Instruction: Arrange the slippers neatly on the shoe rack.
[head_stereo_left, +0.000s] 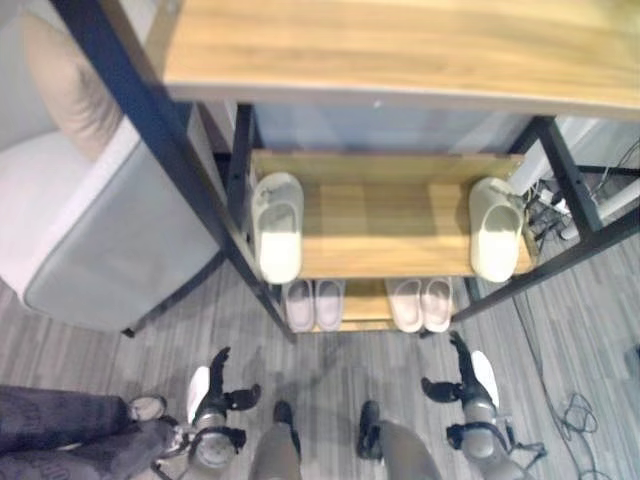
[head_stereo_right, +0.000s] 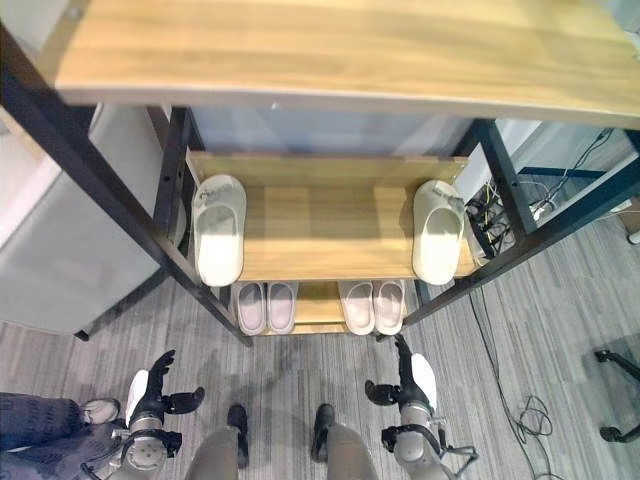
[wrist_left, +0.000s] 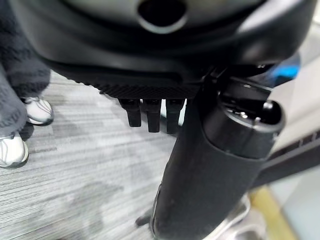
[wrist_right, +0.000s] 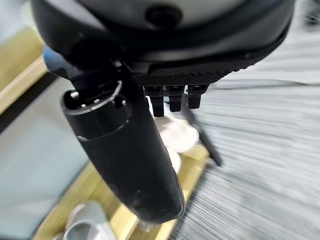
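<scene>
Two pale grey-green slippers (head_stereo_right: 220, 230) (head_stereo_right: 438, 232) lay toes-in at nine and three o'clock on the shoe rack's (head_stereo_right: 330, 225) middle shelf, two whitish-pink pairs (head_stereo_right: 266, 306) (head_stereo_right: 374, 305) sat below them, while the left hand (head_stereo_right: 152, 392) and right hand (head_stereo_right: 408, 384) hung over the floor, fingers relaxed, holding nothing.

The shoe rack (head_stereo_right: 330, 240) had shelves of pale wood with a visible grain and a smooth, faintly satin finish, carried on a matt dark metal frame. The two greenish slippers (head_stereo_right: 220, 228) on the middle shelf looked like smooth moulded foam or rubber, matt. The pinkish-white pairs (head_stereo_right: 266, 306) on the lowest shelf seemed similar, though too small to be sure. The floor (head_stereo_right: 520, 340) showed grey wood-look planks with a streaked, dull surface. The sofa (head_stereo_left: 90, 230) beside the rack wore light grey cloth. The left hand (wrist_left: 150, 107) was matt black plastic.
</scene>
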